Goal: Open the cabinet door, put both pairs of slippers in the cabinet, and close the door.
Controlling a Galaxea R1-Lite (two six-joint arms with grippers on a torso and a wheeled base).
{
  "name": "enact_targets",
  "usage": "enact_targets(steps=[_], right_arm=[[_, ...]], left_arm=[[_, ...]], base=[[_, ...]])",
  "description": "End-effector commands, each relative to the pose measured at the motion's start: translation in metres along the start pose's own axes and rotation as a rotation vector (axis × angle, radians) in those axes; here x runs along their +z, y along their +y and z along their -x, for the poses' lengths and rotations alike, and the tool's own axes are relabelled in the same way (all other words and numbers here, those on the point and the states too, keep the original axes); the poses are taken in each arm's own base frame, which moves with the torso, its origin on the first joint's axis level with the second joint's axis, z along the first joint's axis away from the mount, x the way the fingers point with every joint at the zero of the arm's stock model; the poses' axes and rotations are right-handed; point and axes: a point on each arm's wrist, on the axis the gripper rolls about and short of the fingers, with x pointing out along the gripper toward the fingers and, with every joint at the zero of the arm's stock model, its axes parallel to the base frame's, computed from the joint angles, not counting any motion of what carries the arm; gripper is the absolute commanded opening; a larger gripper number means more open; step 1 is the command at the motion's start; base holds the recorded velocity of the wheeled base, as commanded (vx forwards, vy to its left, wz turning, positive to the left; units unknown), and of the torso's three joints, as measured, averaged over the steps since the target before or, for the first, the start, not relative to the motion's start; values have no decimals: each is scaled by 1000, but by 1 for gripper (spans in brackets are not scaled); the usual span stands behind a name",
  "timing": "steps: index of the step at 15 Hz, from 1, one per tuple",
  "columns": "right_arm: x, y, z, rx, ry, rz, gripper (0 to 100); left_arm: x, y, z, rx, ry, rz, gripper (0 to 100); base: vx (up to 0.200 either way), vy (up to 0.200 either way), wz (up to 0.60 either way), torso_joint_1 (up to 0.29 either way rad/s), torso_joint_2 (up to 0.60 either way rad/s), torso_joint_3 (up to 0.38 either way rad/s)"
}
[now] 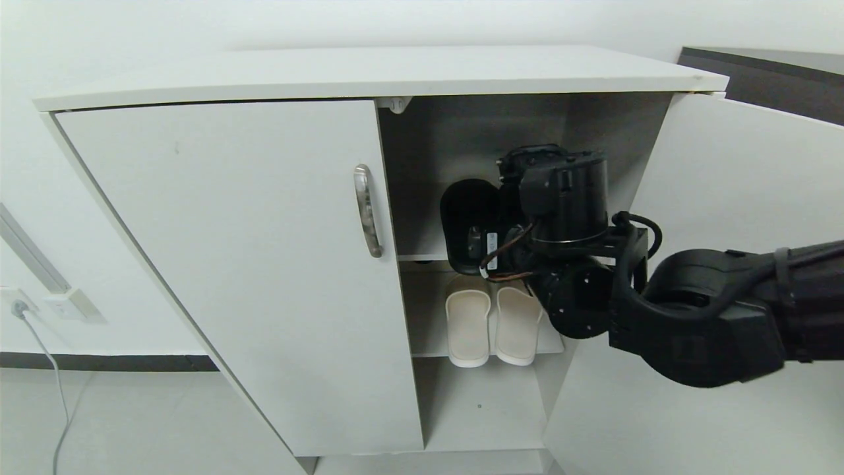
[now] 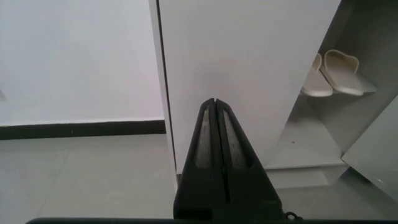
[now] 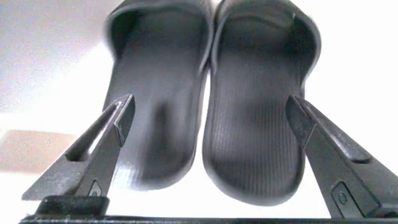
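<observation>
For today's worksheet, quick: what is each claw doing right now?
Left claw: closed, empty.
Right claw: open, dark slippers between its fingers.

Right pincer (image 3: 209, 102) spread wide apart, left pincer (image 2: 214, 102) pressed fully closed.

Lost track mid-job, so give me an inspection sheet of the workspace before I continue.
Surface: cabinet shelves; right door open, left door shut.
Job's things: white slippers on middle shelf; black slippers at upper shelf.
Clutter: nothing seen.
Grippers: right gripper open, fingers either side of black slippers; left gripper shut, low before left door.
Cables: grey cable from wall socket to floor.
Surroundings: white wall, grey floor.
</observation>
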Motion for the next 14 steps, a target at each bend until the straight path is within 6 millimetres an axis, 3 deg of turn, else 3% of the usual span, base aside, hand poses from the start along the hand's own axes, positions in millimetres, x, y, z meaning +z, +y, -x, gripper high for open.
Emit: enact_targets(steps=[1, 2, 13, 14], right_arm=[[2, -5, 30, 50, -19, -9, 100], [-1, -4, 34, 61, -15, -6, 0], [-11, 0, 33, 68, -2, 5, 0], [-11, 1, 32, 68, -2, 4, 0]], left_arm=[[0, 0, 0, 0, 1, 0, 0], [0, 0, 0, 0, 1, 0, 0], [0, 0, 0, -2, 1, -3, 0], [0, 0, 0, -2, 1, -3, 0]], base=[[0, 0, 0, 0, 0, 0], [0, 0, 0, 0, 0, 0], [0, 0, 0, 0, 0, 0], [-200, 0, 0, 2, 2, -2]])
